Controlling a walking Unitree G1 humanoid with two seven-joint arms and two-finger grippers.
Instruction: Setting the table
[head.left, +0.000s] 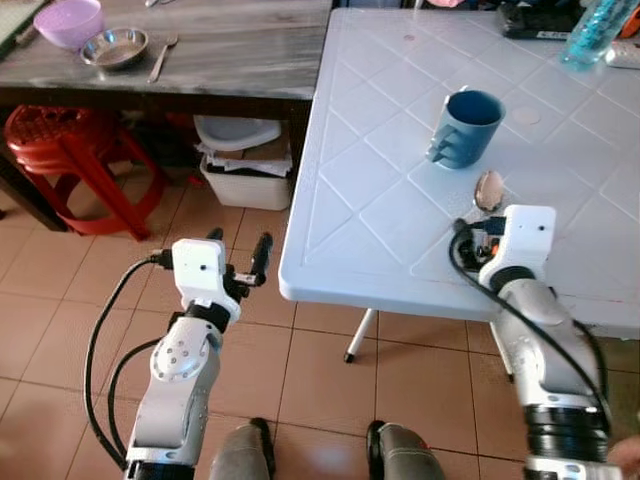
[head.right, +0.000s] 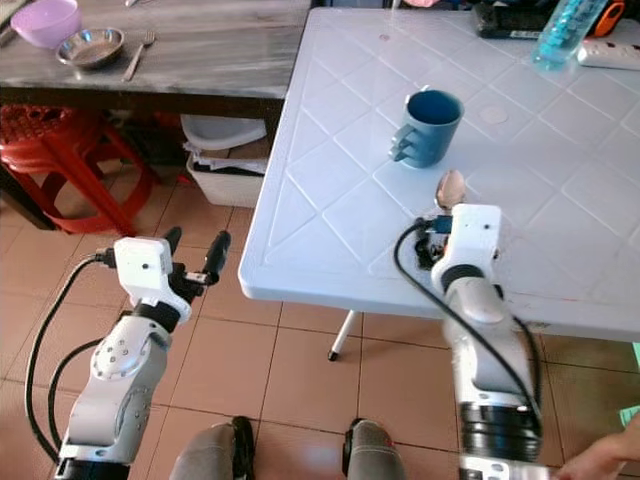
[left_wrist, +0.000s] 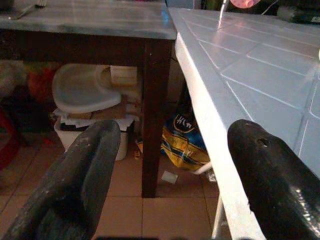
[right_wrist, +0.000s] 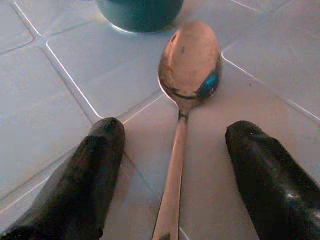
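Right wrist view: shiny spoon (right_wrist: 187, 75) lies bowl-up between the open right pincer (right_wrist: 180, 170) — blue mug (head.left: 466, 127) beyond.

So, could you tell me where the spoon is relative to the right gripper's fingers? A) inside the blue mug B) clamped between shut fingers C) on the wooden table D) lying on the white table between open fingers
D: the spoon lies flat on the white table, the right gripper open astride its handle without touching it.

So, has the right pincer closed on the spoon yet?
No, the right pincer is open, its fingers apart on either side of the spoon lying on the table.
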